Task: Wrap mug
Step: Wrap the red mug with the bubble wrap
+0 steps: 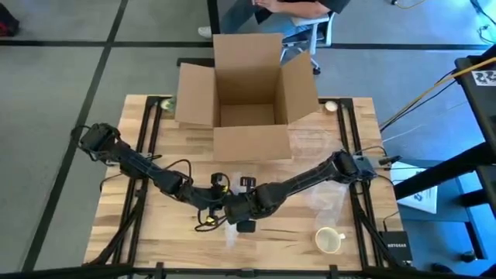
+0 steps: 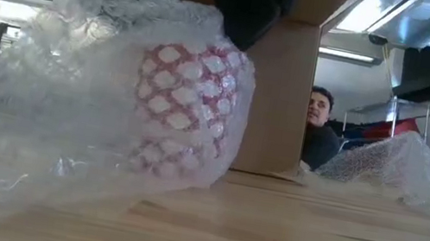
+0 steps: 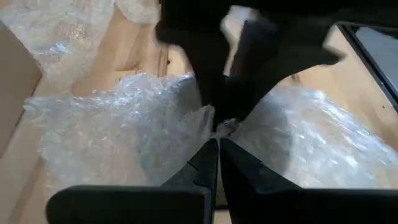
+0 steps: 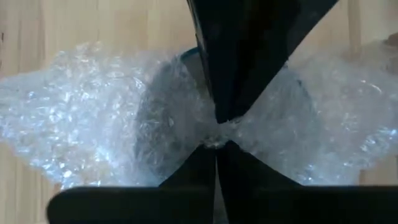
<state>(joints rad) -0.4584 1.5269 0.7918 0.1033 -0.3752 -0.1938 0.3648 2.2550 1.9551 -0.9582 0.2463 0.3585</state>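
While it sits swaddled in bubble wrap (image 2: pixel 67 113) at the left of the low view, the red-and-white mug (image 2: pixel 187 103) stays near the table's (image 1: pixel 310 232) front edge. Both the left gripper (image 3: pixel 217 140) and right gripper (image 4: pixel 216 142) pinch the gathered wrap, meeting low in the centre of the high view. A cardboard box (image 1: pixel 246 89) stands open above them, and a cream cup (image 1: pixel 329 240) sits lower right.

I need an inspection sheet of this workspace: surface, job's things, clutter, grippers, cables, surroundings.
Surface: wooden table.
Job's things: pink patterned mug inside bubble wrap.
Clutter: open cardboard box; white mug; spare bubble wrap.
Grippers: left gripper shut on bubble wrap; right gripper shut on bubble wrap, both at the table's front middle.
Cables: yellow cable hanging in the air at right.
Surroundings: seated person behind the table.
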